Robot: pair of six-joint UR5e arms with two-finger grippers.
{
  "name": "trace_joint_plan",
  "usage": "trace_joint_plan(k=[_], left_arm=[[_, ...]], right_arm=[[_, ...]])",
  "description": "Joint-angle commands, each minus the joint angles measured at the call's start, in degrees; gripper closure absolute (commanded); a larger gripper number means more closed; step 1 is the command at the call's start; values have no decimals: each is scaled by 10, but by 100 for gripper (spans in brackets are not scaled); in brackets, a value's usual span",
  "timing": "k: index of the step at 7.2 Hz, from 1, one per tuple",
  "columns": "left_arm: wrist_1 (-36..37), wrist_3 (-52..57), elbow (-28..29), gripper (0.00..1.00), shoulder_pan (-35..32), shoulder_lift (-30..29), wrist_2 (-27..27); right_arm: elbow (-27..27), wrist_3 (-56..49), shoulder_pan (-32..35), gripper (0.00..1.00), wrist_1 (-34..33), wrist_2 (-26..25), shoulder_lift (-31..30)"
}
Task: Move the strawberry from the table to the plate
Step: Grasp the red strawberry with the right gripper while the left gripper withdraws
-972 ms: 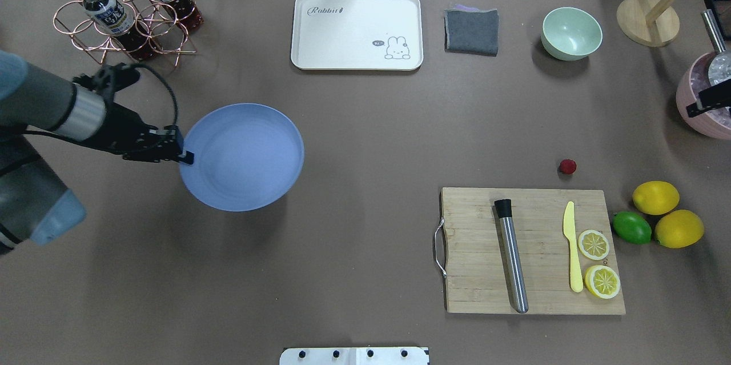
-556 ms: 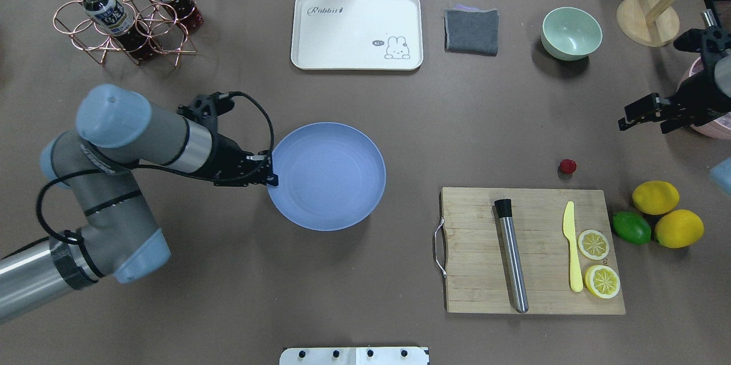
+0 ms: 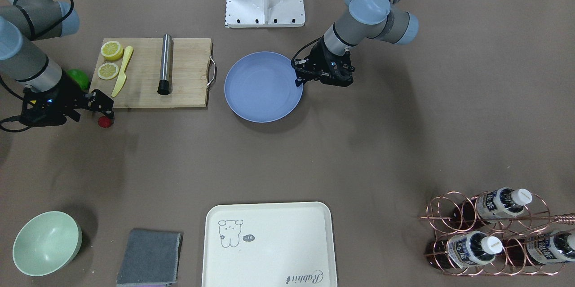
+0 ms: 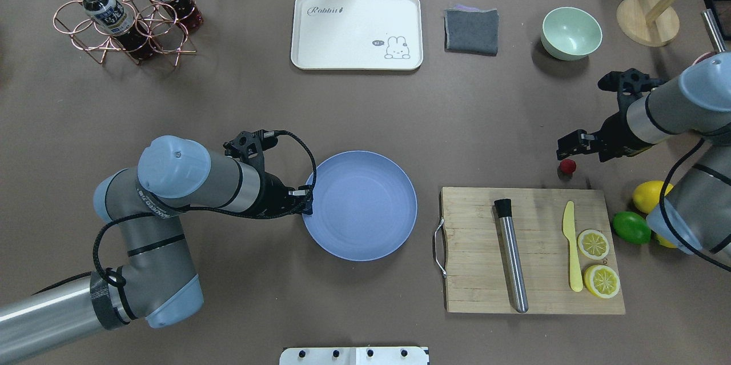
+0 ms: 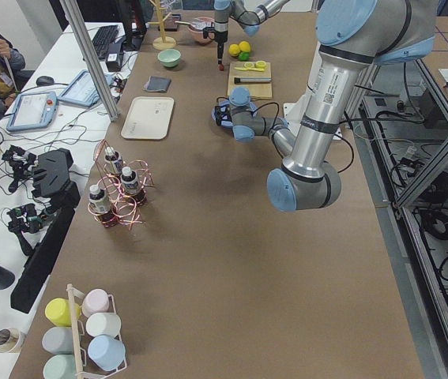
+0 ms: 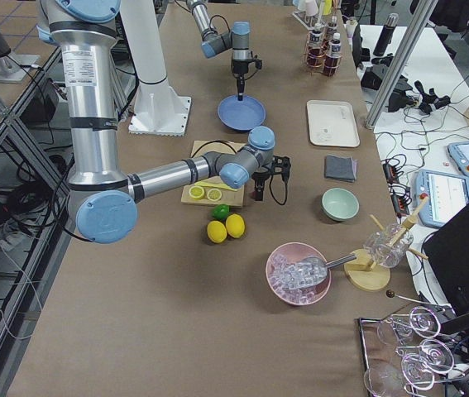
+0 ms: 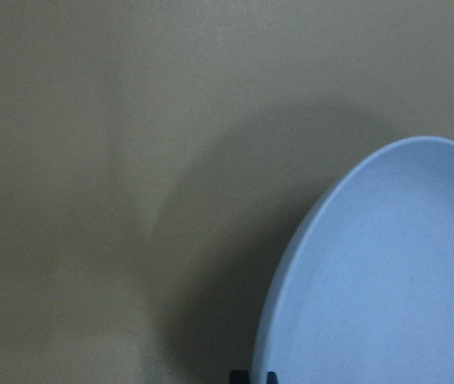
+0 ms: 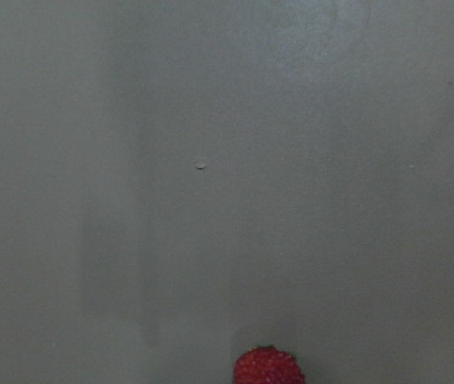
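Observation:
The strawberry (image 4: 567, 166) is a small dark-red berry lying on the brown table (image 4: 365, 113), just beyond the cutting board's far edge. My right gripper (image 4: 566, 151) hovers right by it, open, with nothing between its fingers. In the right wrist view the strawberry (image 8: 269, 369) sits at the bottom edge and no fingertips show. The blue-grey plate (image 4: 365, 211) lies mid-table, left of the board. My left gripper (image 4: 308, 203) is shut on the plate's left rim. The front view shows the same: plate (image 3: 263, 87), left gripper (image 3: 298, 81), strawberry (image 3: 105, 121), right gripper (image 3: 104, 108).
A wooden cutting board (image 4: 480, 251) carries a metal muddler (image 4: 512, 256), a yellow knife (image 4: 573, 245) and lemon slices (image 4: 594, 244). Two lemons (image 4: 651, 196) and a lime (image 4: 631, 227) lie to its right. Tray (image 4: 357, 31), grey cloth (image 4: 472, 31), green bowl (image 4: 571, 32) and bottle rack (image 4: 123, 11) line the far side.
My left gripper has carried the plate rightward and nearer, toward the table's middle. My right arm has come in from the right edge to just beside the strawberry.

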Motion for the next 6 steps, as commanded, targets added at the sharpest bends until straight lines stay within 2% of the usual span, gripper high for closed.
trace_joint_plan(k=[1,2,3,4,6], left_arm=[[0,-14,1,100,7,-7,3],[0,-14,1,74,7,-7,3],[0,-14,2,18,9,-6,11],[0,-14,2,3,9,-7,10],[1,-12,-6,3,-4,-6,5]], right_arm=[[-16,2,-19,13,2,-16,4],[-15,-3,-17,36,1,-16,2],[-13,-3,-17,74,1,-16,2],[-10,-3,-17,100,0,-15,3],[15,2,-13,100,-6,-6,14]])
